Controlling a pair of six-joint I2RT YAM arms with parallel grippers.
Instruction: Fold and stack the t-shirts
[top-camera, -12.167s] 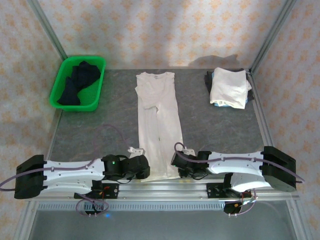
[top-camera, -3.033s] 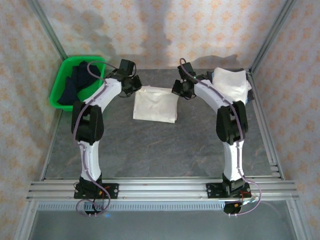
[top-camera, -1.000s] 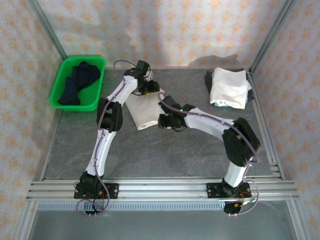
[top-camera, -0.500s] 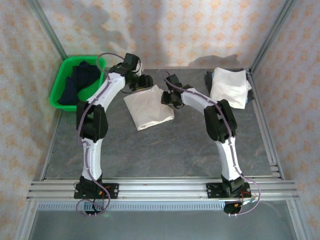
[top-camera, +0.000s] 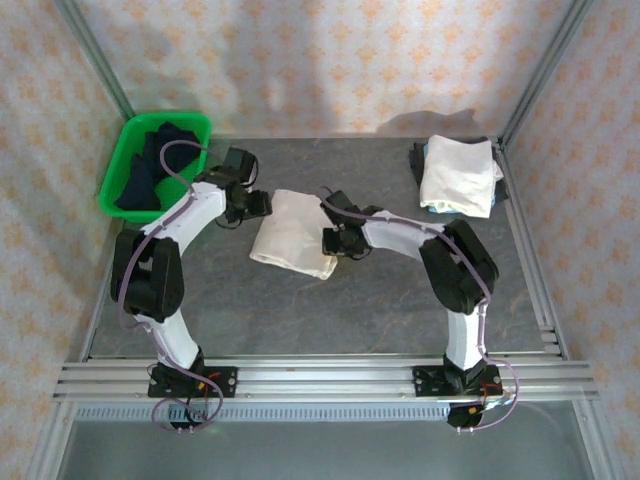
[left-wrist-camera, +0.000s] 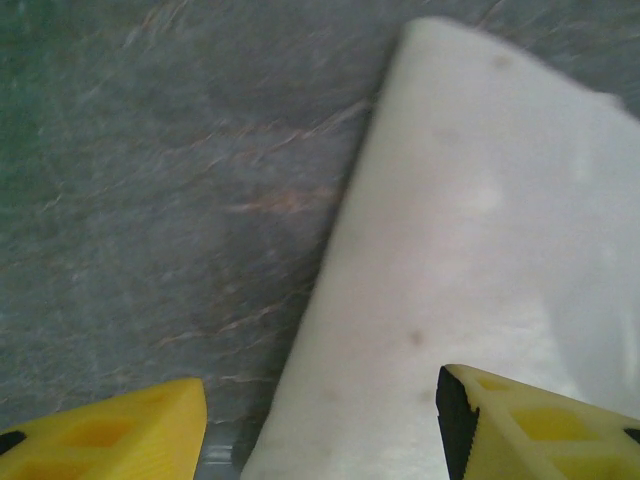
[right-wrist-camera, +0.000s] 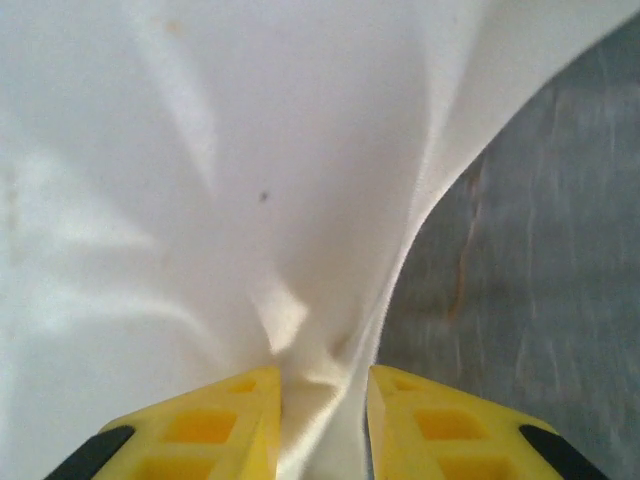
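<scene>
The right pincer (top-camera: 330, 243) pinched the 3 o'clock edge of the folded t-shirt (top-camera: 290, 232); the left pincer (top-camera: 257, 205) gaped wide at its 10 o'clock corner; open tabletop (top-camera: 330, 315) lay toward 6 o'clock.

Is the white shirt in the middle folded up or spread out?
Folded. The t-shirt is a compact rectangle with no sleeves or neck showing, and the right end effector pinches its bunched edge.

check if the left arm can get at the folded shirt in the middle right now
Probably yes. The left gripper hangs open over the left edge of the folded shirt, one side above bare table, with nothing in between. The right gripper pinches the opposite edge, out of its way.
</scene>
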